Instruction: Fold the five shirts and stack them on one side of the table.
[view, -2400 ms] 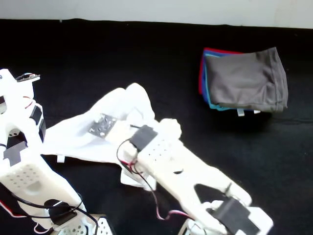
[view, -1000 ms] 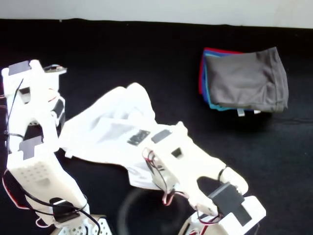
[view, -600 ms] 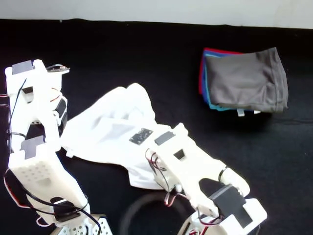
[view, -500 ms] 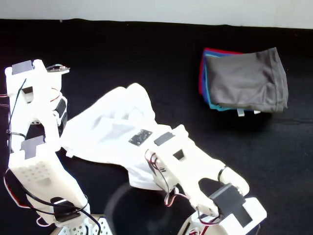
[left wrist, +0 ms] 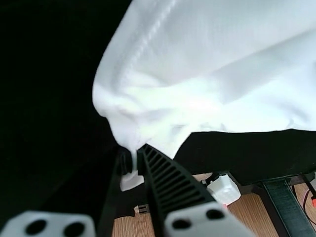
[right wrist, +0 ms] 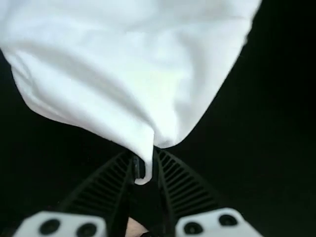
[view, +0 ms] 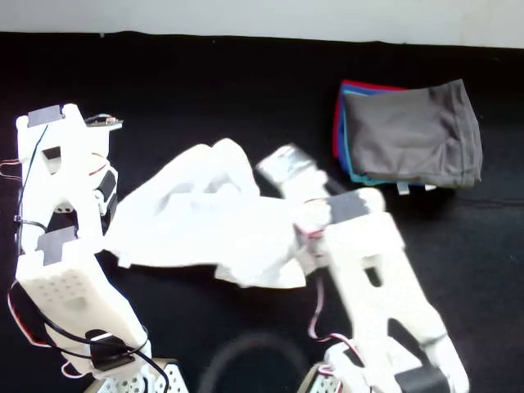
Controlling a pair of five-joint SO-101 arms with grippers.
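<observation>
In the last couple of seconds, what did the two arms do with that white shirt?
The right arm swung from the middle of the white shirt toward the folded stack, dragging the shirt's near edge along in its shut jaws. The left arm shifted in to the shirt's other end, jaws shut on a corner. The stack stayed put.
</observation>
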